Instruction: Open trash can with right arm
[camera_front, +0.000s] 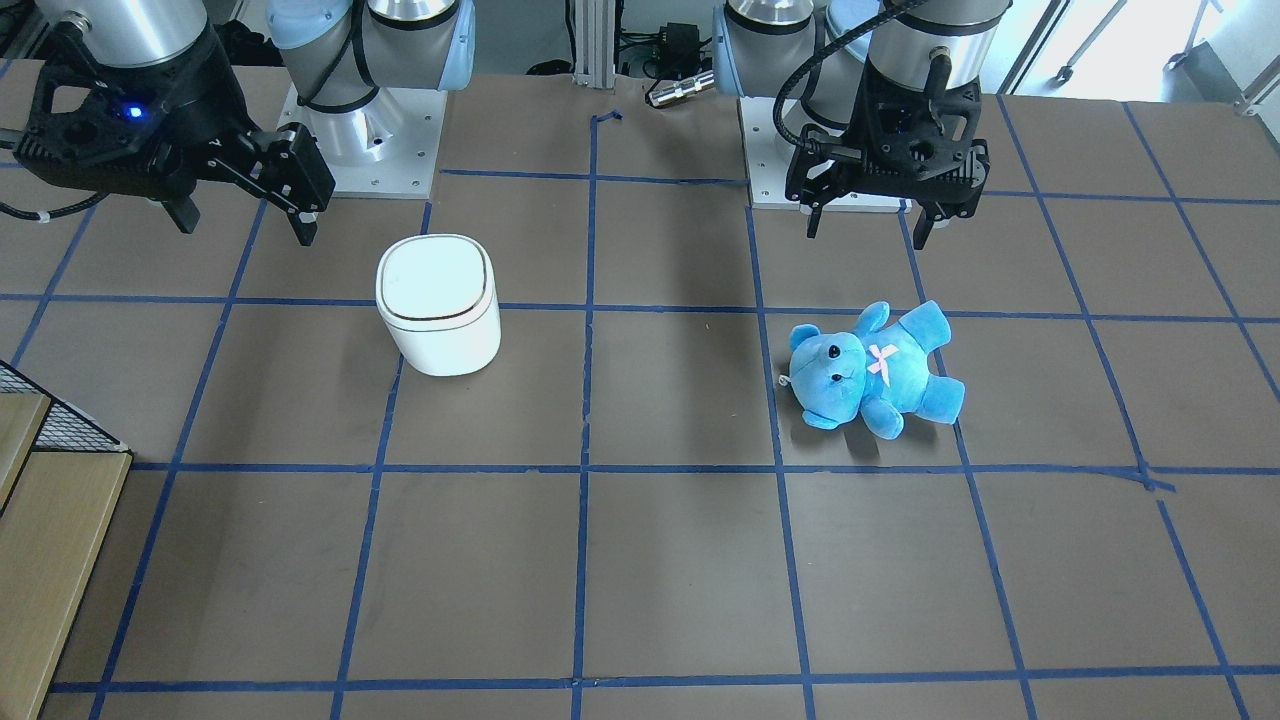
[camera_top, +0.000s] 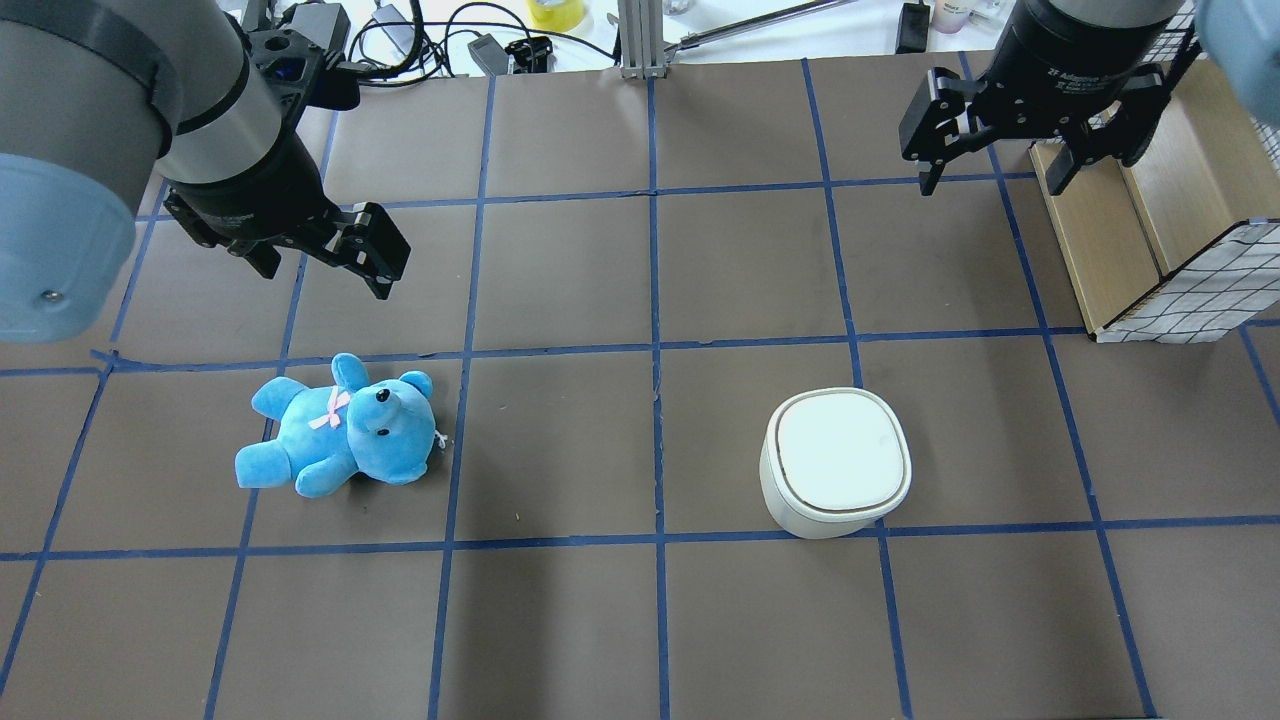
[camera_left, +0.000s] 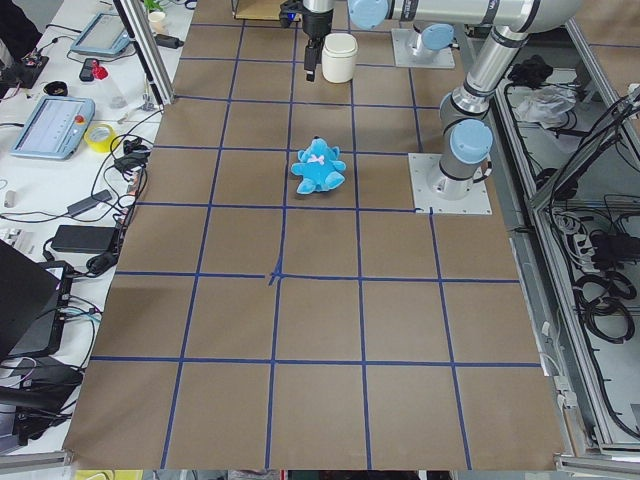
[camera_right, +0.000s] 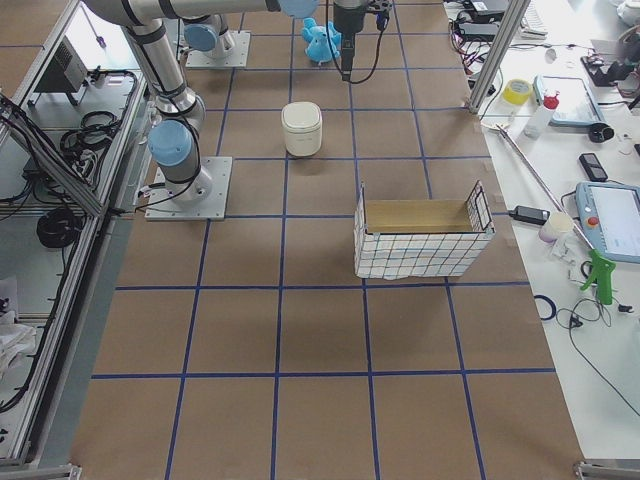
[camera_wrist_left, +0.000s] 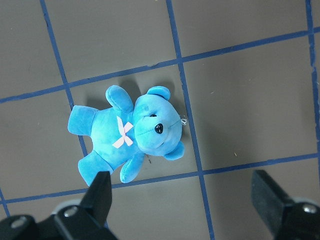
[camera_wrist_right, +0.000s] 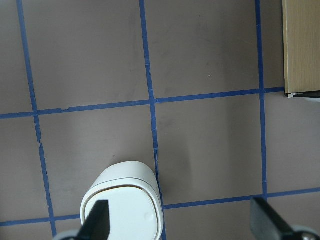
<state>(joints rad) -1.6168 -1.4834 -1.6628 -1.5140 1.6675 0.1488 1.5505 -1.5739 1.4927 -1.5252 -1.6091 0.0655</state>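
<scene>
The white trash can (camera_front: 438, 305) stands upright on the table with its lid shut; it also shows in the overhead view (camera_top: 835, 462) and at the bottom of the right wrist view (camera_wrist_right: 124, 210). My right gripper (camera_front: 245, 228), with the blue light, hangs open and empty above the table, behind the can and off to its side, apart from it; it shows in the overhead view (camera_top: 990, 185) too. My left gripper (camera_top: 325, 280) is open and empty above and behind the blue teddy bear (camera_top: 340, 428), which lies on its back.
A wire-sided basket with wooden panels (camera_top: 1180, 240) stands at the table's right end, close to my right gripper. Cables and tools lie beyond the far table edge. Blue tape lines grid the brown table (camera_top: 650, 620).
</scene>
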